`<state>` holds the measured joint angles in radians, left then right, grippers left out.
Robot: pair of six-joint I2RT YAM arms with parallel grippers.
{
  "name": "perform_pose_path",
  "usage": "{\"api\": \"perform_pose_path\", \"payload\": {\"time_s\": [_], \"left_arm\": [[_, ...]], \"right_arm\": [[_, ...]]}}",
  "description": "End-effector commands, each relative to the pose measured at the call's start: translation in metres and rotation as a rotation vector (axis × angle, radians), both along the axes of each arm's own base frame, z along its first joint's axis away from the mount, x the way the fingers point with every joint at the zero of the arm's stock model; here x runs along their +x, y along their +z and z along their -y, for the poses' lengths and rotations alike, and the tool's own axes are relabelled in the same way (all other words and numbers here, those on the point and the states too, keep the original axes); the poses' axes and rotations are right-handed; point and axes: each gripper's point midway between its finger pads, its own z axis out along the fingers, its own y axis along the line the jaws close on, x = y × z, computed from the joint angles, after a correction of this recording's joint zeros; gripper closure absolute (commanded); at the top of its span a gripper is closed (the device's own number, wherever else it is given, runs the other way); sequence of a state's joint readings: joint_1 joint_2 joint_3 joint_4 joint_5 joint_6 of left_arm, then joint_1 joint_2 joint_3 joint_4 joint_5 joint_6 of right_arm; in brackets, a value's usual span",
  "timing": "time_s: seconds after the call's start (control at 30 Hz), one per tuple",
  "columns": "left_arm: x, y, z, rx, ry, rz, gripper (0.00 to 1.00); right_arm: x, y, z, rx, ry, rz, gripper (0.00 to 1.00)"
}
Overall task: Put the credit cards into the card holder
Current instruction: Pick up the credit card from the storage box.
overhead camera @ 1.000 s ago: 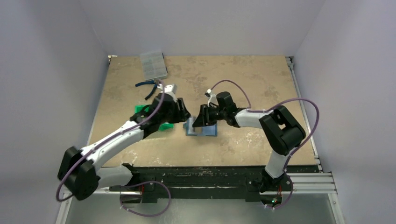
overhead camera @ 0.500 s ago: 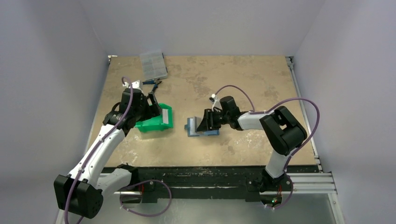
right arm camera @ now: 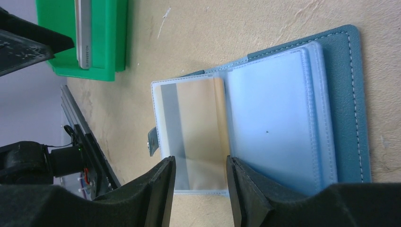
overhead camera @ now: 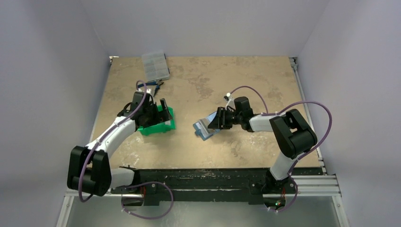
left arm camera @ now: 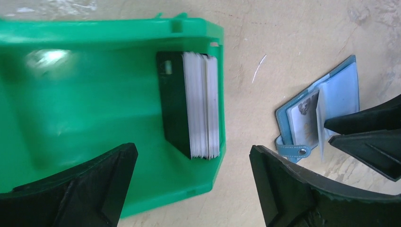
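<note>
Far left at the back, a clear box sits clear of the action. Left gripper hangs over the green tray, fingers spread wide, holding nothing. The credit cards stand on edge in a pale stack against the tray's end wall. Just right of it, on the table, lies the card holder, open, one striped card in a sleeve. Right gripper sits low over it, fingers half apart.

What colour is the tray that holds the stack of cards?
The tray is bright green, clearest in the left wrist view.
</note>
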<state>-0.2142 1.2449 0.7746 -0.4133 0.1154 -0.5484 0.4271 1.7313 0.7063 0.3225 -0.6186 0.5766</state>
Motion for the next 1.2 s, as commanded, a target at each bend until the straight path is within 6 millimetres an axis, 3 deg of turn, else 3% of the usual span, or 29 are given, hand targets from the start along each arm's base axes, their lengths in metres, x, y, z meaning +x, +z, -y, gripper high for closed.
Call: {"api": "perform_pose_path", "payload": {"time_s": [0.0, 0.23, 0.6, 1.17], "left_arm": [[0.024, 0.001, 0.021, -0.097, -0.061, 0.07, 0.0], [0.031, -0.018, 0.027, -0.118, -0.074, 0.053, 0.01], [0.042, 0.002, 0.034, -0.166, -0.079, 0.128, 0.12], [0.041, 0.003, 0.034, -0.157, -0.089, 0.131, 0.61]], "right_arm": [[-0.006, -0.01, 0.01, -0.057, -0.018, -0.002, 0.48], [-0.006, -0.009, 0.01, -0.054, -0.016, 0.0, 0.48], [-0.006, -0.01, 0.01, -0.055, -0.016, -0.003, 0.49], [-0.008, -0.012, 0.01, -0.059, -0.013, -0.009, 0.49]]}}
